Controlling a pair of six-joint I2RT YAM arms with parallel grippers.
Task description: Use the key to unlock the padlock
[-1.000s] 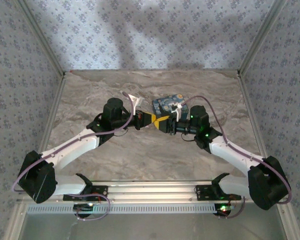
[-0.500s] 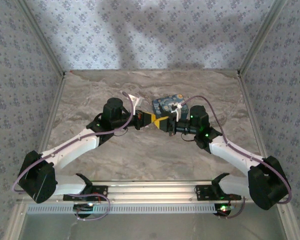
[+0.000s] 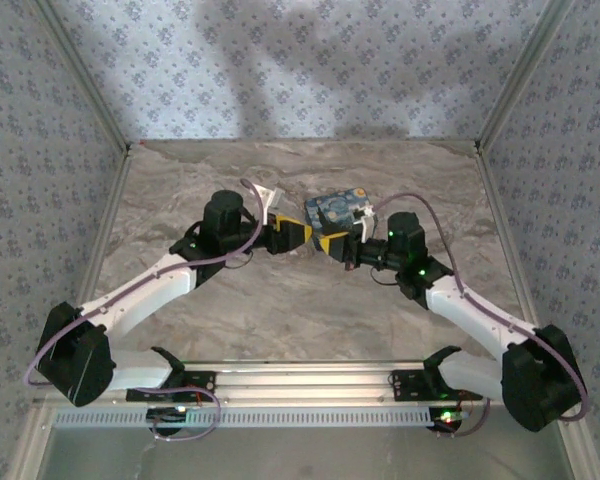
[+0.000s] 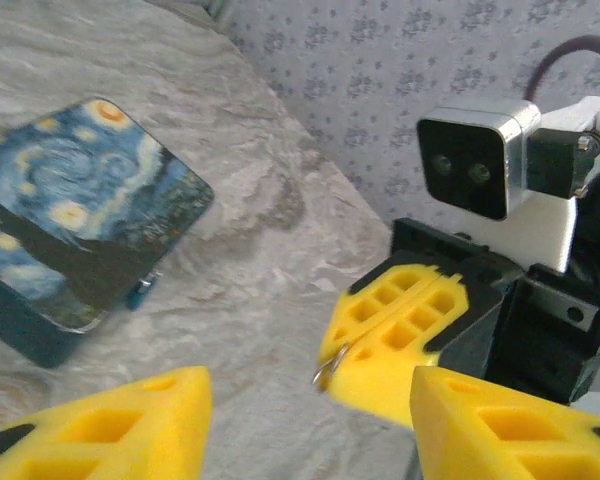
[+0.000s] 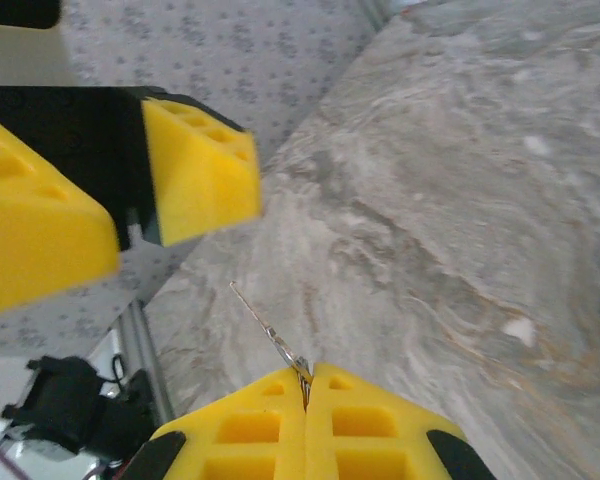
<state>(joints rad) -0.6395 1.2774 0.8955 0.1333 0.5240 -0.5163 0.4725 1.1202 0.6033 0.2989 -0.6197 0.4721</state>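
While the right gripper pinches the thin key (so it seems), the left gripper, at its nine o'clock, gapes, having just let go of it.

- Right hand pinches a thin metal piece, too small to identify, its lower end hidden inside the grip.
- Left hand at 9 o'clock, blurred, cut by the edge.
- Painted box runs off at 3 o'clock.
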